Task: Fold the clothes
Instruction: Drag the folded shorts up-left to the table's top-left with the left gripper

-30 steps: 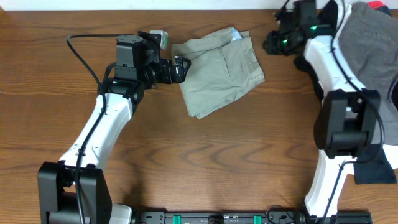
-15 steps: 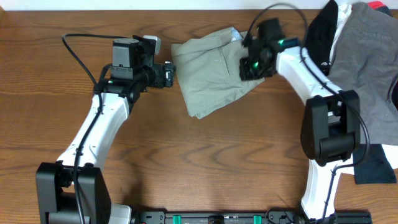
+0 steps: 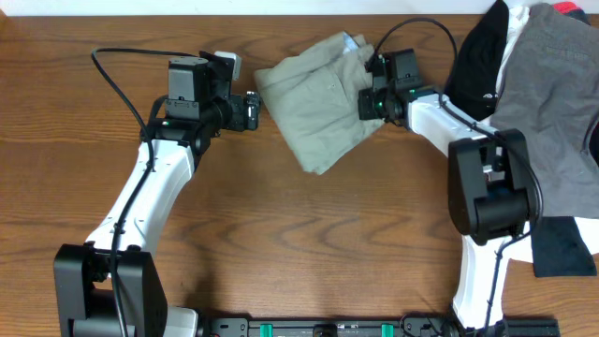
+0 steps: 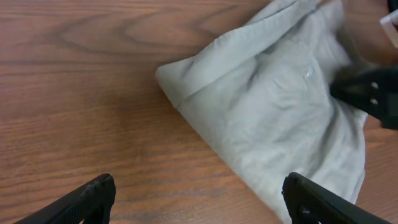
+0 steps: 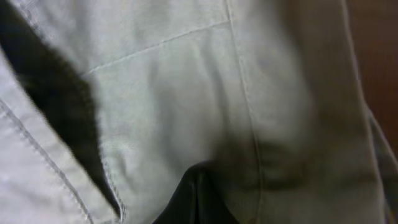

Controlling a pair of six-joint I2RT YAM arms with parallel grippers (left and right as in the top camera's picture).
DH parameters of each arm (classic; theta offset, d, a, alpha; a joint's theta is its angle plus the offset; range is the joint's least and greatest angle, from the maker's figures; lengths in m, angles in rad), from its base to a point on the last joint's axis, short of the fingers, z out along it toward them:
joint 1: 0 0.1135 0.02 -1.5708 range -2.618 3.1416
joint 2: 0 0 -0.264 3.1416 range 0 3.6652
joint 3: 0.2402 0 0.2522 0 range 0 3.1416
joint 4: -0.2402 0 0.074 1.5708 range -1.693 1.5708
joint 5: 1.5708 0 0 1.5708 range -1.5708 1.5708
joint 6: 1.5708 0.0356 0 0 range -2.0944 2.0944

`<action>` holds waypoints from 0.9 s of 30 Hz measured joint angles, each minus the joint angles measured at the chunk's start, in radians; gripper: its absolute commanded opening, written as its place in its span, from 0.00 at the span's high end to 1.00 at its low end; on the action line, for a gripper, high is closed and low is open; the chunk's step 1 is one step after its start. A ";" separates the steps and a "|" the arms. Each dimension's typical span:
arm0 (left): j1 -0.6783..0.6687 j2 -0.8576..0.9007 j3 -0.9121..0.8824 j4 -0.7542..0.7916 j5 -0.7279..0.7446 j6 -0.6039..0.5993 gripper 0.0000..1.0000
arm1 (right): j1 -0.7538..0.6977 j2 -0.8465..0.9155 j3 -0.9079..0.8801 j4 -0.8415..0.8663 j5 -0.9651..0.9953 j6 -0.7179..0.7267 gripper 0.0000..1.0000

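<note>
The right tool [image 3: 367, 94] is pressed tip-first into the shorts [image 3: 314, 103]. In its own wrist view the cloth fills nearly everything and only the two dark fingertips show, shut together, at the bottom edge, so I cannot tell if this tool has really caught the fabric. Directly in front of it are a stitched seam and a dark pocket opening.

From this tool the shorts spread outward as a loosely folded, tilted bundle, and they reach almost to the left tool [image 3: 255, 108]. That one hovers just beside the far edge with its jaws wide apart and nothing between them (only bare bench [image 3: 281, 243] is seen there). On the side of the right tool away from the shorts lies the pile of other garments [image 3: 552, 103], grey, black and white.

The step in hand is, I judge, to take the near edge and bring it over. To do it well, the right tool should pinch all layers at the seam, not only the top one, lift low, and carry the edge toward the left tool. The left tool should hold down its corner, so the bundle does not slide.
</note>
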 measured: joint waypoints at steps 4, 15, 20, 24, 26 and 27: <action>-0.021 0.000 0.000 0.021 0.009 0.068 0.14 | 0.000 0.007 0.019 -0.017 -0.009 -0.010 0.78; -0.175 0.113 0.003 0.326 -0.048 0.179 0.12 | -0.054 -0.262 0.067 -0.356 -0.034 0.010 0.01; -0.221 0.289 0.008 0.457 -0.069 0.213 0.13 | -0.098 -0.468 0.092 -0.442 -0.009 0.011 0.01; -0.273 0.392 0.010 0.564 -0.078 0.274 0.13 | -0.102 -0.535 0.102 -0.479 0.005 0.011 0.01; -0.305 0.419 0.010 0.586 -0.079 0.298 0.13 | -0.102 -0.533 0.102 -0.493 0.013 0.011 0.01; -0.319 0.426 0.010 0.589 -0.079 0.306 0.13 | -0.102 -0.530 0.102 -0.501 0.015 0.011 0.01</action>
